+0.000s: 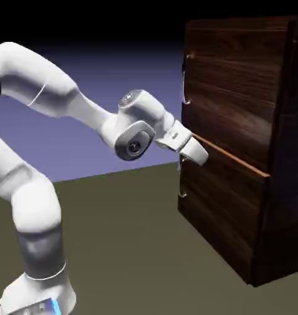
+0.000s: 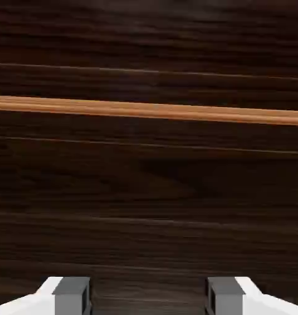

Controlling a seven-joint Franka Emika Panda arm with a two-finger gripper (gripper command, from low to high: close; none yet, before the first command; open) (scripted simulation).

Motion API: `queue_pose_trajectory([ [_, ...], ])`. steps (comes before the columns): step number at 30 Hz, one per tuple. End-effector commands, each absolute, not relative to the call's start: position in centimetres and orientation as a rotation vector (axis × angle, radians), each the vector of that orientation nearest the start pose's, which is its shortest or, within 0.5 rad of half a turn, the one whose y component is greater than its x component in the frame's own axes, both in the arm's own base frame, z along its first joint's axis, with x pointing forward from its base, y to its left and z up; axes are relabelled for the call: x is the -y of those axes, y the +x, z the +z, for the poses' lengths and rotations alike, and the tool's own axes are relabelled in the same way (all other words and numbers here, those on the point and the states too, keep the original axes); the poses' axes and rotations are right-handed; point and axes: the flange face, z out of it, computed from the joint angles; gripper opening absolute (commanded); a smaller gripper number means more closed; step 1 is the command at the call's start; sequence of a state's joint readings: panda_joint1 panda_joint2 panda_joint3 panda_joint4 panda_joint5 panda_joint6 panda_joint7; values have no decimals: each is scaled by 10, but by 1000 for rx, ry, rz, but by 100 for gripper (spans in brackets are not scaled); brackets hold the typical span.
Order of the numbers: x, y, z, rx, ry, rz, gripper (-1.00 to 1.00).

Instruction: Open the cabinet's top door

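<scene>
Facing two closed panels [image 1: 228,92], one open gripper [image 1: 196,152].

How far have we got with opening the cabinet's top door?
Only the approach looks done: the pincer is close to the cabinet front, near the light wooden strip. In hand: nothing, its fingertips stand apart. Left: probably reaching the top door's handle, which it isn't on, then pulling; the top door still looks shut.

Cabinet [image 1: 234,92] and arm [image 1: 37,209] on olive table [image 1: 126,240]
</scene>
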State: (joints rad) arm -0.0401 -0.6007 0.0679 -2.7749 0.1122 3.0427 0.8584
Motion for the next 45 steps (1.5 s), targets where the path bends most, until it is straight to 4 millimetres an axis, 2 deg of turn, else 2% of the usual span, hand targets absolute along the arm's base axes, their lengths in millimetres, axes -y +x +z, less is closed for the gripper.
queue_pose_trajectory([
  [1,-4,391,498,-1211,-2202,-1060,0],
  [7,-10,386,559,-1505,-1712,-1018,0],
  [13,-27,374,609,-1658,-1233,-894,0],
  [19,-54,362,645,-1706,-800,-706,0],
  [24,-84,354,663,-1694,-483,-510,0],
  [30,-126,351,668,-1647,-153,-243,0],
  [35,-164,356,658,-1596,92,-3,0],
  [40,-200,367,634,-1543,323,244,0],
  [45,-233,385,596,-1488,553,490,0],
])
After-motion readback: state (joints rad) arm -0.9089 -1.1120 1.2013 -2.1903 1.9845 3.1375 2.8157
